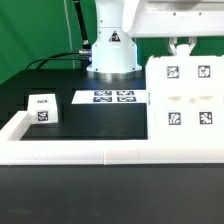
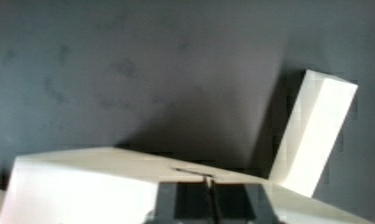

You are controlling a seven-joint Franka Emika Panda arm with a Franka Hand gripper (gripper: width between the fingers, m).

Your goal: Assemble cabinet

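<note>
The cabinet (image 1: 190, 98) is a large white box-shaped body with four square tags on its face, on the black table at the exterior view's right. My gripper (image 1: 181, 46) is at its far top edge, fingers pointing down. In the wrist view the dark fingers (image 2: 187, 203) are pressed together with only a thin line between them, right against the white body (image 2: 104, 180). Nothing shows between the pads. A narrow white panel (image 2: 312, 128) stands tilted beside the body. A small white tagged piece (image 1: 42, 107) lies apart at the exterior view's left.
The marker board (image 1: 112, 97) lies flat in the middle in front of the robot base (image 1: 112, 50). A low white rail frame (image 1: 75, 150) borders the table's front and left edges. Black cables (image 1: 60, 55) run behind on the left.
</note>
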